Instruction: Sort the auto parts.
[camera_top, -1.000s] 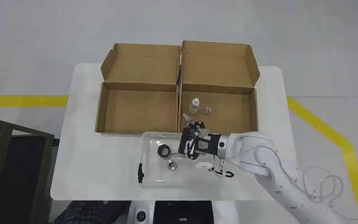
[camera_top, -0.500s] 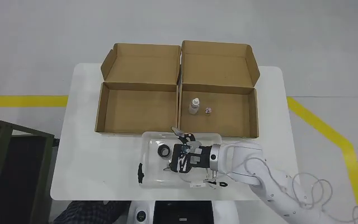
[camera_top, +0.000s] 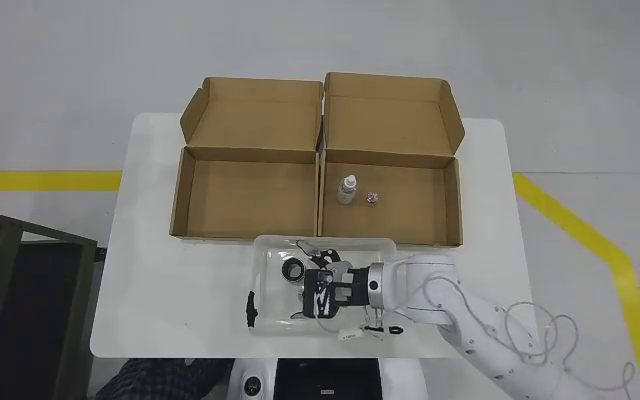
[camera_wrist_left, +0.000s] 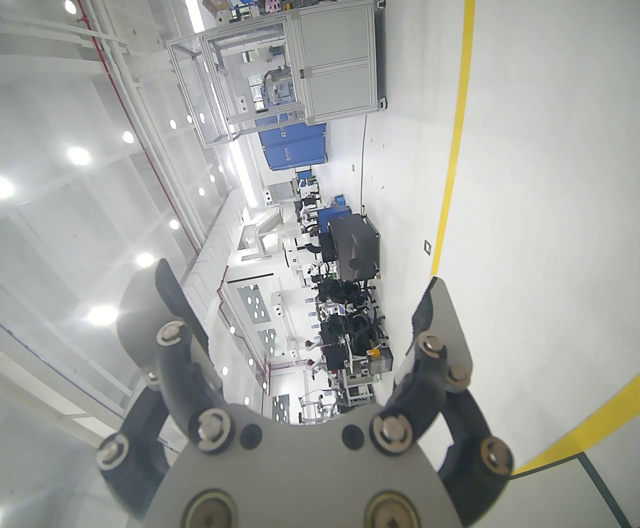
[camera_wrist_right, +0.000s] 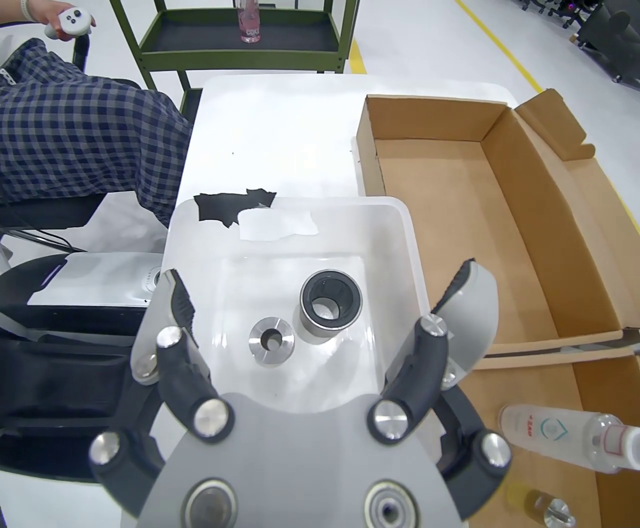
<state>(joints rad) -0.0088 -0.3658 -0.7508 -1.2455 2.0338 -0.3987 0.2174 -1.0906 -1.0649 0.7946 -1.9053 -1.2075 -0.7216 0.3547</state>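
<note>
A clear plastic tray (camera_top: 268, 250) lies at the table's near edge. Inside it stand a metal bushing with a black lining (camera_wrist_right: 330, 302) and a smaller silver flanged disc (camera_wrist_right: 271, 341). My right gripper (camera_wrist_right: 322, 292) hangs open just above the tray, its fingers (camera_wrist_right: 172, 300) spread to either side of both parts and touching neither. From above, that gripper (camera_top: 306, 283) covers the tray's middle and right, with the bushing (camera_top: 293, 271) beside it. My left gripper (camera_wrist_left: 300, 295) is open and empty, pointing out into the room.
Two open cardboard boxes stand behind the tray. The left box (camera_top: 245, 195) has nothing in it. The right box (camera_top: 400, 200) holds a small white bottle (camera_top: 346, 188) and a tiny part (camera_top: 372, 197). Black tape (camera_top: 250, 308) marks the tray's left rim. A green cart (camera_wrist_right: 250, 45) stands off the table.
The right gripper has slid left across the tray, toward the bushing and the silver disc. Its fingers stay open. The parts have not moved.
</note>
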